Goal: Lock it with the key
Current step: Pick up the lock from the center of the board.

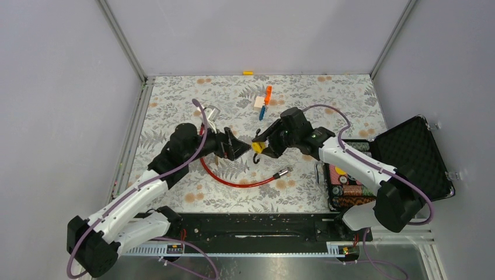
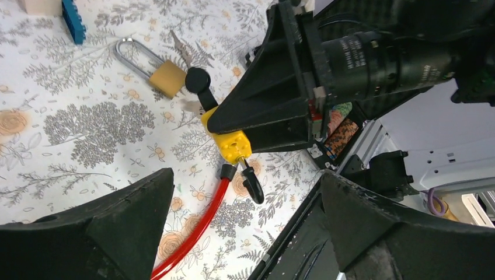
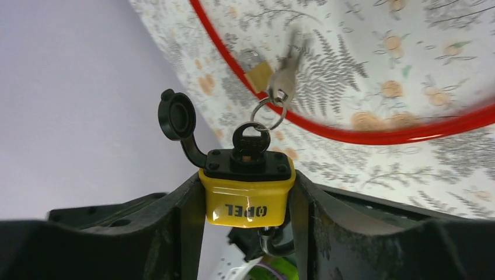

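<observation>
Slippage is the main worry: the lock (image 2: 232, 144) is held aloft, clamped in the half-closed right gripper (image 3: 247, 201) with the key (image 3: 251, 142) seated in it, while the left gripper (image 1: 240, 146) gapes wide and empty just beside. A pinch landing on the dangling spare keys (image 3: 286, 76) instead could twist the lock loose.

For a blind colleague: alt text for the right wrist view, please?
The right gripper clamps a yellow padlock, a key seated in its black top with spare keys on the ring. Behind, a red cable curves across the floral table.
</observation>
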Controlling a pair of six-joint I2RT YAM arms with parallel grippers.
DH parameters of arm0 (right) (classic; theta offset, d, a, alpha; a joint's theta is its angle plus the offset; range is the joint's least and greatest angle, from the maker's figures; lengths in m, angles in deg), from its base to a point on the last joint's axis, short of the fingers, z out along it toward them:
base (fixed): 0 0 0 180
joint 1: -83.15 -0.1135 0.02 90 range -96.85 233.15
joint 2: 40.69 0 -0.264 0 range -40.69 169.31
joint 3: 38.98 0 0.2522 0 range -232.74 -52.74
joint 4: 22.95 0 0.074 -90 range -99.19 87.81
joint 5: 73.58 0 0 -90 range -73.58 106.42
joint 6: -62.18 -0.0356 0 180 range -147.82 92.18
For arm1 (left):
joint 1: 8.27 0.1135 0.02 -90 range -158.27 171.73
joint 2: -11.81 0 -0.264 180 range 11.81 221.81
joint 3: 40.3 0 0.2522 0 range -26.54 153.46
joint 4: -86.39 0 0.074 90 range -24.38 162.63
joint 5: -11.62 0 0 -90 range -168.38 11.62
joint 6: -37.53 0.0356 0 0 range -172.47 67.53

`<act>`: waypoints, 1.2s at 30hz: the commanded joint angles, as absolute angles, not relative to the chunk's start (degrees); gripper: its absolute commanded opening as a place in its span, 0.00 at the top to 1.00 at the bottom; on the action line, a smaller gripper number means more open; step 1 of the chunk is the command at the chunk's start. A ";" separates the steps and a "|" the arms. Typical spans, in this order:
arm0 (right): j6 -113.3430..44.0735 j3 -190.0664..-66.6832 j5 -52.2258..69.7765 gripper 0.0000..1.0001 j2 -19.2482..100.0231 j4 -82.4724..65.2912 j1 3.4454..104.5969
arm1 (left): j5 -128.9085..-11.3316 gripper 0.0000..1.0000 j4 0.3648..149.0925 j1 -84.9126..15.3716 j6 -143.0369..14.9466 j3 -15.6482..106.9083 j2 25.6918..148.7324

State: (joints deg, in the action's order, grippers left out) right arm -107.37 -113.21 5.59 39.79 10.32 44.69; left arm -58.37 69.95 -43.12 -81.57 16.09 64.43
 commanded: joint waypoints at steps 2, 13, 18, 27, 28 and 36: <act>-121.84 -109.06 1.24 0.90 36.84 -4.55 44.82 | -59.59 0.05 73.37 -45.45 -83.13 17.07 69.77; -128.86 -106.41 1.82 0.91 36.79 -10.48 44.80 | -69.28 0.12 79.22 -47.90 -92.27 14.54 73.87; -129.61 -105.86 1.21 0.91 36.79 -11.21 44.82 | -72.83 0.31 81.54 -47.90 -95.78 14.27 75.87; -130.40 -105.71 0.47 0.89 38.00 -13.20 44.66 | -71.57 0.41 82.91 -47.91 -98.01 16.61 79.93; -130.43 -105.66 0.58 0.88 38.25 -13.56 44.71 | -71.07 0.46 82.56 -47.93 -97.88 17.11 80.45; -128.06 -106.32 3.39 0.88 37.98 -11.40 44.57 | -69.25 0.88 77.46 -47.87 -97.09 21.20 84.27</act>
